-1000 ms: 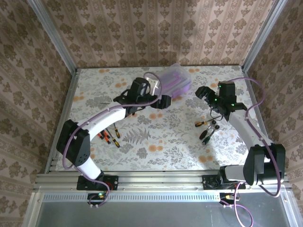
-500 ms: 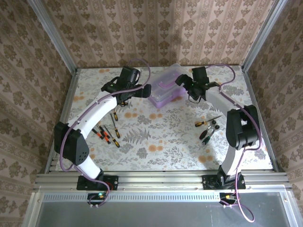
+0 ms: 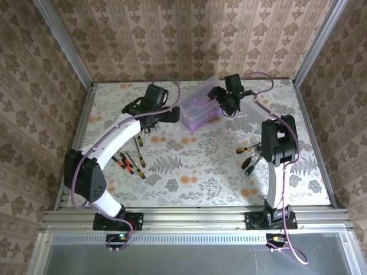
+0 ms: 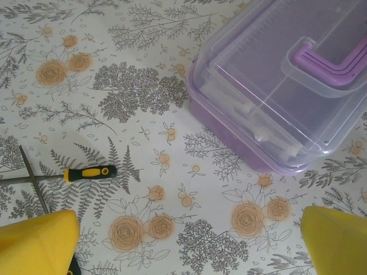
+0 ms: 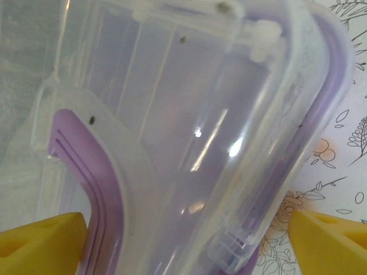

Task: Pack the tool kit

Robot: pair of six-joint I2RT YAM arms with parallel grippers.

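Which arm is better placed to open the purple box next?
Right. The right tool straddles the purple box at its lid, beside the handle. The left tool hangs short of the box, nearer a screwdriver.

Robot test cell in lab, dressed up to look homely. Bare aluminium frame (image 3: 62,43) boxes in work area. Patterned wallpaper panels (image 3: 172,34) serve as walls. Floral-print table (image 3: 195,177) sits inside. Left arm (image 3: 113,140) and right arm (image 3: 278,143) bolted to slotted metal rail (image 3: 195,220) at near edge. Purple cable (image 3: 167,76) loops loose above arm.
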